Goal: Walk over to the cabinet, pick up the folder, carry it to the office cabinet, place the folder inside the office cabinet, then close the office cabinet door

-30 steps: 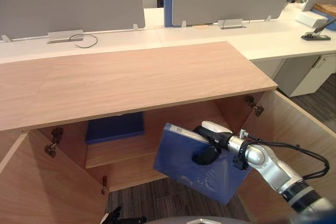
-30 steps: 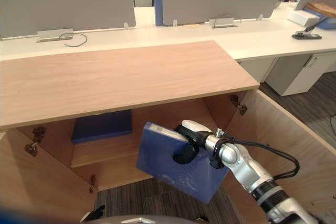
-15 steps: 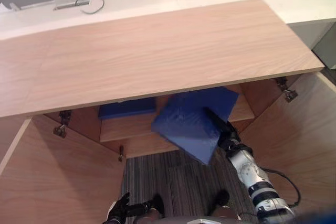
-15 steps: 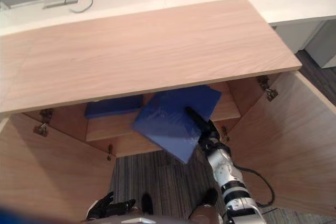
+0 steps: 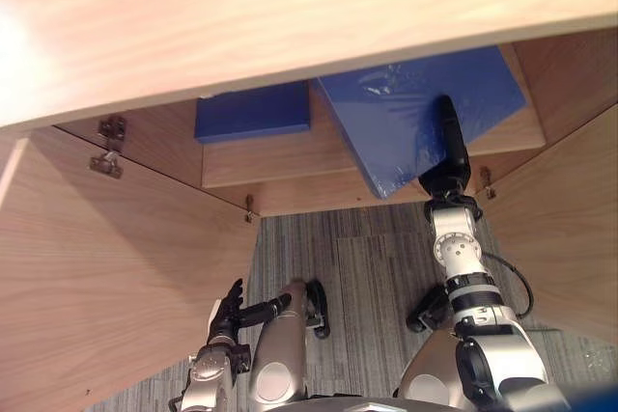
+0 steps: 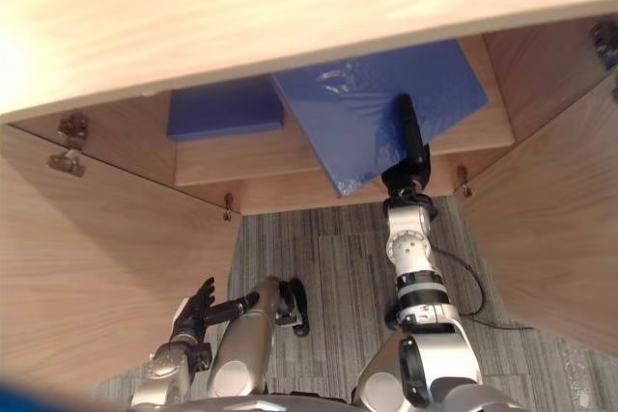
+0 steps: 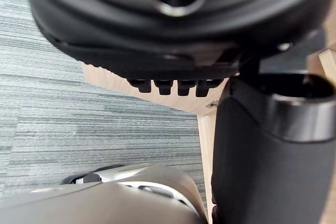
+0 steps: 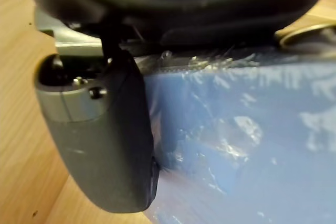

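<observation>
The blue folder (image 5: 406, 108) wrapped in clear film lies slanted on the shelf (image 5: 280, 156) inside the open wooden cabinet, its near corner sticking out past the shelf's front edge. My right hand (image 5: 446, 147) reaches in from below and is shut on the folder. Its thumb (image 8: 100, 150) presses on the folder's cover (image 8: 252, 145); its fingers are hidden beneath. My left hand (image 5: 228, 311) hangs low by the left door, fingers relaxed and holding nothing.
A second blue folder (image 5: 253, 111) lies flat on the shelf to the left. The cabinet top (image 5: 290, 7) overhangs the opening. Both doors stand open, left (image 5: 116, 267) and right (image 5: 570, 229). Grey carpet (image 5: 367, 277) lies in front.
The camera has tilted down. My right hand has carried the folder forward, from hanging tilted in front of the cabinet to resting on the shelf inside.
</observation>
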You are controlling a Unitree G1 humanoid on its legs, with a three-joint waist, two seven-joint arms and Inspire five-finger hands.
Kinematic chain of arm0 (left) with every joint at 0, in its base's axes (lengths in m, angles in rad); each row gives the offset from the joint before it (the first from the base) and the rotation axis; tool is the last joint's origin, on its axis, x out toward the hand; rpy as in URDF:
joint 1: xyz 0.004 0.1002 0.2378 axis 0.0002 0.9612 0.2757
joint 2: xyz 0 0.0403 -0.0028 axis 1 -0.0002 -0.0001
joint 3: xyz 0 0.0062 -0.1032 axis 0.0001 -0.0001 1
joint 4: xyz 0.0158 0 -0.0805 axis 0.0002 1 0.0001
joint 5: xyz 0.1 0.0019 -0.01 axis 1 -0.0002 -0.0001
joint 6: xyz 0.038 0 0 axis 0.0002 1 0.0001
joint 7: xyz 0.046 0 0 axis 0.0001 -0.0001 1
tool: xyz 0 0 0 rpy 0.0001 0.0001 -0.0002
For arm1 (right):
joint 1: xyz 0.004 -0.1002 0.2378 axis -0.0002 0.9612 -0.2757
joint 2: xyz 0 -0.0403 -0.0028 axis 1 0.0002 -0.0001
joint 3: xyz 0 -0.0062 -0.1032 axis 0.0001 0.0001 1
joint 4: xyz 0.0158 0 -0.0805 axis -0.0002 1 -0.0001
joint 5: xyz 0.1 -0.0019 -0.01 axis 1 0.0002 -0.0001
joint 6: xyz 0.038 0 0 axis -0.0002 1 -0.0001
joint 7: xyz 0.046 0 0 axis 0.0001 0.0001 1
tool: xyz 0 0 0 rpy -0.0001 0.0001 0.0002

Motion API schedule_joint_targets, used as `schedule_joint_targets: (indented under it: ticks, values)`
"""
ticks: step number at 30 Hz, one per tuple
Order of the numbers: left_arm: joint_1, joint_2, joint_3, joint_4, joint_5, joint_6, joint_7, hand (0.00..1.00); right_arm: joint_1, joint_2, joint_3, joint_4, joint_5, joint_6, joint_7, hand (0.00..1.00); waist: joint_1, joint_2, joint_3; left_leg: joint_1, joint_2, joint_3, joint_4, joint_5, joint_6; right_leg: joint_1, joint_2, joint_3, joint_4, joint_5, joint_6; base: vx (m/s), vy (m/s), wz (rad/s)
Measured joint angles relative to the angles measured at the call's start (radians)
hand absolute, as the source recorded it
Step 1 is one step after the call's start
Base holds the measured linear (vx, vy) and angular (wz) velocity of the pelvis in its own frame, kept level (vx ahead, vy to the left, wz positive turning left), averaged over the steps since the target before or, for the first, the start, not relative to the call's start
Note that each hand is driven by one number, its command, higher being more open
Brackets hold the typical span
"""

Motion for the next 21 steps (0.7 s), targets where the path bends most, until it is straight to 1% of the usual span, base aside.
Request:
schedule_joint_targets:
  ticks: [1,2,4,5,7,8,9,11,12,13,14,16,17,18,21]
  values:
    - [-0.005,0.002,-0.001,0.0,0.0,-0.004,-0.006,1.0,-0.008,-0.009,0.0,0.0,0.0,0.001,-0.001,0.0,0.001,0.005,0.003,-0.013,0.0,0.0,0.022,-0.01,0.001,-0.015,-0.009,0.01,0.022,-0.009,0.0,-0.01,0.004,0.07]
    - [-0.007,0.004,-0.004,-0.001,-0.017,-0.014,-0.02,1.0,-0.028,-0.035,0.0,0.0,-0.011,0.001,-0.016,0.0,0.004,0.015,0.005,-0.048,0.0,0.0,0.075,-0.032,0.005,-0.058,-0.026,0.035,0.073,-0.028,0.001,0.0,-0.006,0.07]
    - [-0.007,0.004,-0.011,-0.004,-0.036,-0.016,-0.027,1.0,-0.038,-0.051,-0.001,0.0,-0.031,0.003,-0.021,0.0,0.005,0.023,0.009,-0.067,0.001,-0.003,0.101,-0.044,0.007,-0.077,-0.034,0.044,0.096,-0.036,0.001,0.0,-0.016,0.07]
    - [-0.007,0.007,-0.02,-0.017,-0.048,-0.017,-0.029,1.0,-0.042,-0.077,-0.003,0.0,-0.054,0.005,-0.038,0.0,0.006,0.029,0.01,-0.086,-0.001,-0.008,0.124,-0.053,0.011,-0.094,-0.045,0.051,0.119,-0.046,0.001,0.0,-0.029,0.09]
    - [-0.007,0.008,-0.022,-0.029,-0.05,-0.017,-0.034,1.0,-0.051,-0.104,-0.011,0.001,-0.106,0.017,-0.066,0.0,0.007,0.036,0.012,-0.103,-0.001,-0.013,0.141,-0.06,0.012,-0.109,-0.049,0.055,0.135,-0.051,0.001,-0.01,-0.031,0.08]
    - [-0.006,0.018,-0.046,-0.036,-0.114,-0.016,-0.035,1.0,-0.088,-0.148,-0.014,0.039,-0.147,0.041,-0.099,0.0,0.007,0.046,0.014,-0.121,-0.001,-0.017,0.151,-0.06,0.013,-0.121,-0.052,0.055,0.143,-0.052,0.0,-0.01,-0.02,0.05]
    - [-0.006,0.02,-0.053,-0.036,-0.122,-0.015,-0.035,1.0,-0.101,-0.157,-0.015,0.054,-0.149,0.046,-0.105,0.0,0.007,0.047,0.015,-0.123,-0.001,-0.017,0.151,-0.06,0.013,-0.122,-0.052,0.054,0.144,-0.052,0.0,-0.02,-0.031,0.07]
    - [-0.006,0.024,-0.077,-0.036,-0.171,-0.01,-0.034,1.0,-0.167,-0.188,-0.05,0.132,-0.152,0.065,-0.142,0.0,0.013,0.057,0.015,-0.133,-0.001,-0.021,0.152,-0.057,0.016,-0.126,-0.054,0.049,0.145,-0.052,-0.001,0.0,-0.029,0.05]
    - [-0.006,0.023,-0.089,-0.036,-0.201,-0.009,-0.032,1.0,-0.225,-0.195,-0.099,0.177,-0.147,0.068,-0.167,0.0,0.018,0.061,0.015,-0.143,0.0,-0.022,0.152,-0.053,0.015,-0.137,-0.054,0.048,0.146,-0.051,-0.003,0.01,-0.038,0.05]
    - [-0.006,0.023,-0.093,-0.038,-0.208,-0.008,-0.032,1.0,-0.246,-0.197,-0.124,0.188,-0.139,0.068,-0.174,0.0,0.019,0.064,0.014,-0.148,0.0,-0.024,0.152,-0.05,0.015,-0.138,-0.054,0.044,0.146,-0.051,-0.003,0.02,-0.048,0.05]
    - [-0.005,0.023,-0.099,-0.042,-0.218,-0.006,-0.026,1.0,-0.268,-0.197,-0.163,0.195,-0.125,0.069,-0.213,0.0,0.019,0.066,0.014,-0.152,0.001,-0.027,0.151,-0.048,0.013,-0.136,-0.053,0.037,0.145,-0.051,-0.004,0.02,-0.042,0.05]
    - [-0.005,0.023,-0.108,-0.051,-0.227,0.0,-0.016,1.0,-0.3,-0.2,-0.238,0.218,-0.056,0.053,-0.232,0.0,0.019,0.069,0.014,-0.157,0.001,-0.03,0.151,-0.046,0.013,-0.136,-0.054,0.03,0.145,-0.051,-0.004,0.02,-0.039,0.04]
    - [-0.005,0.022,-0.109,-0.053,-0.228,0.003,-0.015,1.0,-0.308,-0.202,-0.258,0.22,-0.034,0.048,-0.241,1.0,0.02,0.072,0.013,-0.161,0.0,-0.033,0.151,-0.046,0.013,-0.136,-0.055,0.027,0.144,-0.051,-0.004,0.01,-0.032,0.1]
    - [-0.005,0.022,-0.117,-0.06,-0.23,0.007,-0.012,1.0,-0.325,-0.206,-0.3,0.228,-0.005,0.03,-0.258,1.0,0.02,0.077,0.01,-0.171,-0.003,-0.04,0.151,-0.042,0.013,-0.136,-0.057,0.017,0.144,-0.052,-0.004,0.0,-0.036,0.14]
    - [-0.002,0.022,-0.133,-0.095,-0.247,0.033,0.0,1.0,-0.351,-0.218,-0.32,0.24,0.012,0.018,-0.299,1.0,0.023,0.082,0.01,-0.19,-0.006,-0.052,0.147,-0.029,0.015,-0.134,-0.063,-0.003,0.144,-0.052,-0.005,-0.02,-0.042,0.14]
